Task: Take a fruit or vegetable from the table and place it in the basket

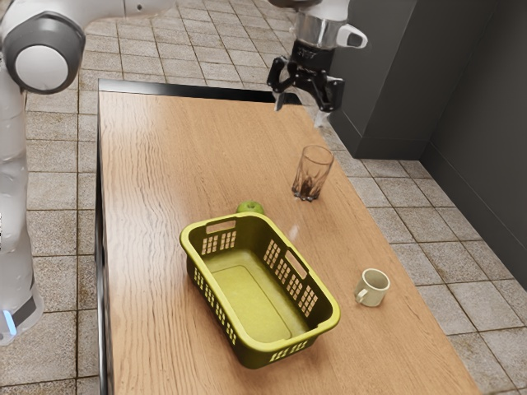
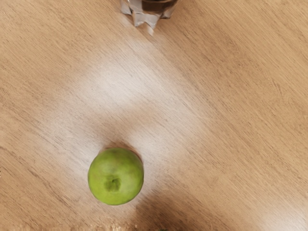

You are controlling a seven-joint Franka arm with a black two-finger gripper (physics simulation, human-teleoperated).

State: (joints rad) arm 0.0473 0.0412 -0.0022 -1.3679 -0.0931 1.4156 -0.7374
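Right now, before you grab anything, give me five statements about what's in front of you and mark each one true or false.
1. The round green apple rests on the light brown wooden table. True.
2. The yellow-green plastic basket lies upside down. False: it stands upright, its open side facing up.
3. The clear glass tumbler stands upright. True.
4. The black two-finger claw is shut on the apple. False: it is open and holds nothing.
5. The small cream mug with a handle is in the basket. False: it stands on the table, outside the basket.
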